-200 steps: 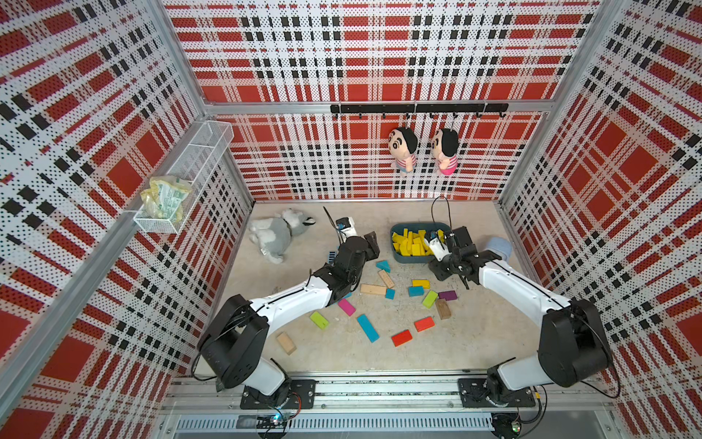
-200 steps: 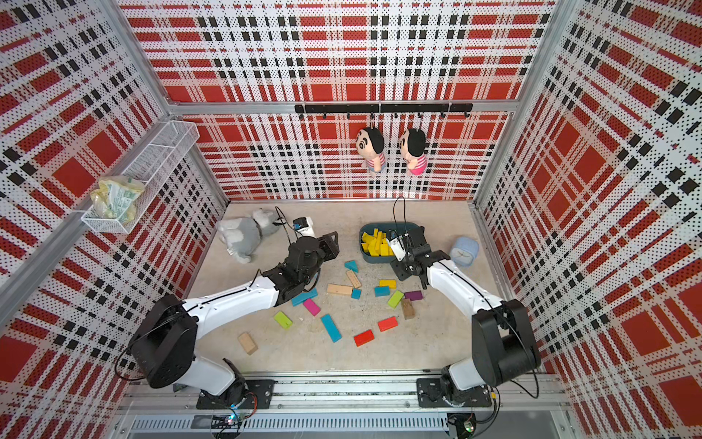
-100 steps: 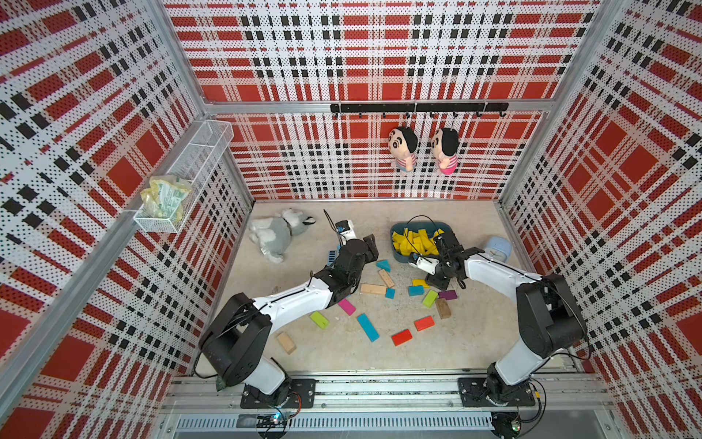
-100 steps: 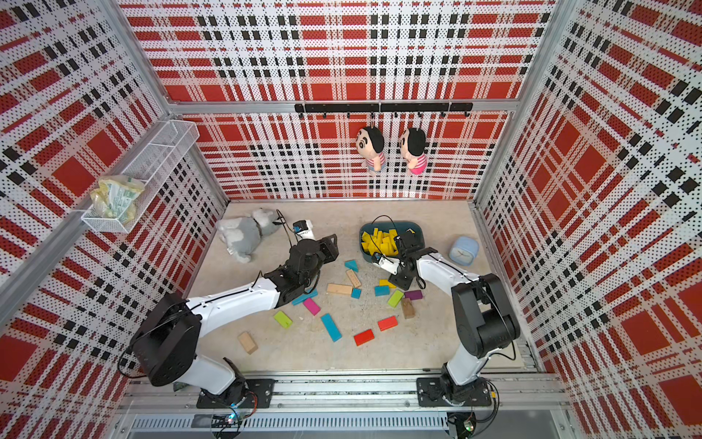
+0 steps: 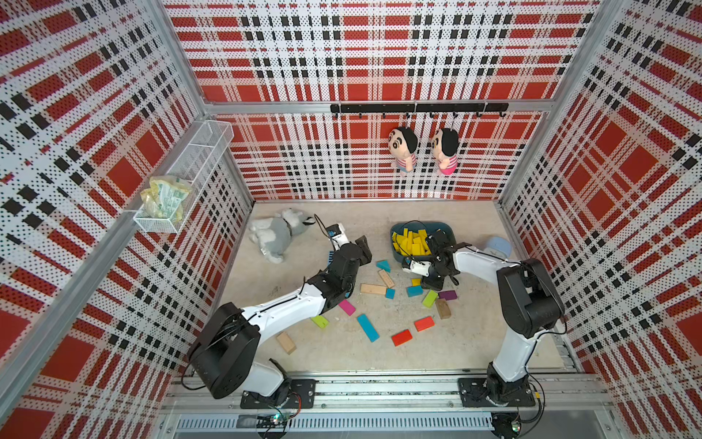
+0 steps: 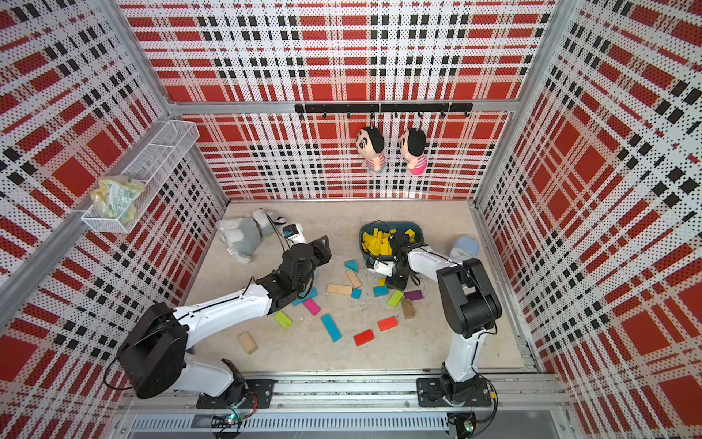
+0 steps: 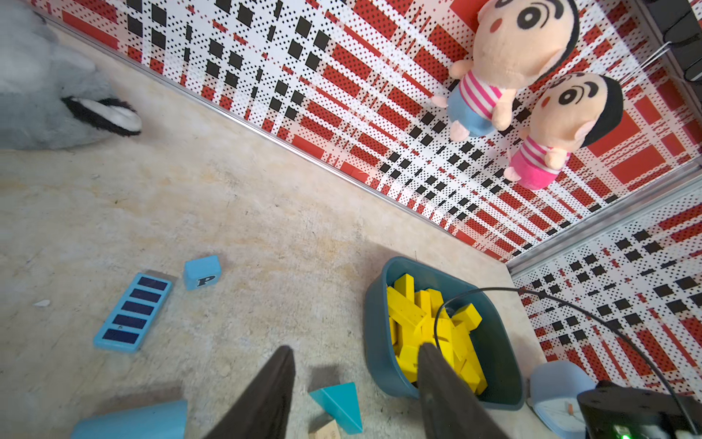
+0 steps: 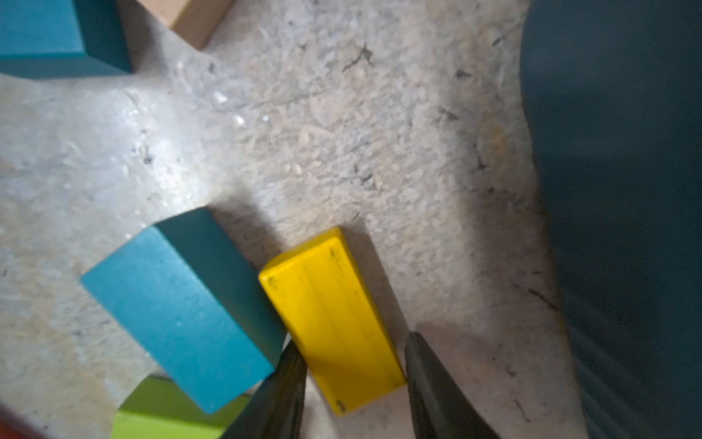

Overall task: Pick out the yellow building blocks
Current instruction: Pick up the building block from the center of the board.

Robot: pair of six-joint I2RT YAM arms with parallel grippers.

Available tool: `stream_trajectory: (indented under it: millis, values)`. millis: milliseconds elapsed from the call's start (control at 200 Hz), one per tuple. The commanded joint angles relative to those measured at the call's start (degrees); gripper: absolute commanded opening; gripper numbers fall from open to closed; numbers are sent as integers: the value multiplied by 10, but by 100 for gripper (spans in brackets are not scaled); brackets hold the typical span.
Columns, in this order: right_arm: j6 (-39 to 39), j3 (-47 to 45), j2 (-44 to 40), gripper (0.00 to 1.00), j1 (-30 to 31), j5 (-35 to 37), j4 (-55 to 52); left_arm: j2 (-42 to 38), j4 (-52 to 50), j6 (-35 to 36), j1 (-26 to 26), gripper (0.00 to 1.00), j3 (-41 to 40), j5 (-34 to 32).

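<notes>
We've left the bin: our right hand now straddles the seemingly last loose yellow block at its 6 o'clock, closing, grip uncertain; left hand half-open, empty.

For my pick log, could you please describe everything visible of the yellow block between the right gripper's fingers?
The yellow block is a short rectangular bar, seemingly painted wood, bright and glossy with faint grain and small dark scuffs near its corners. It lies flat on the speckled table, outside the dark teal bin. One long side seems to touch a teal block. The right gripper straddles one end, fingers at both long sides; whether they pinch it cannot be told.
</notes>
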Motion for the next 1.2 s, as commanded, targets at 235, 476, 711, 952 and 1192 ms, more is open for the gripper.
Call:
stream_trajectory:
  millis: [235, 476, 711, 952, 1192]
  values:
    - [10, 3, 35, 32, 6, -28, -10, -24, -18, -7, -1, 55, -8, -21]
    - [12, 8, 13, 12, 7, -15, -10, -22, -31, -14, 2, 55, -5, -24]
    - [21, -31, -94, 7, 5, -14, 8, -29, -42, -22, 6, 55, -10, -33]
    - [109, -86, -173, 2, 6, -44, 87, -22, -39, -38, 16, 55, -15, -26]
    - [480, -95, -218, 0, 5, 98, 271, -23, -43, -54, 22, 55, -21, -26]
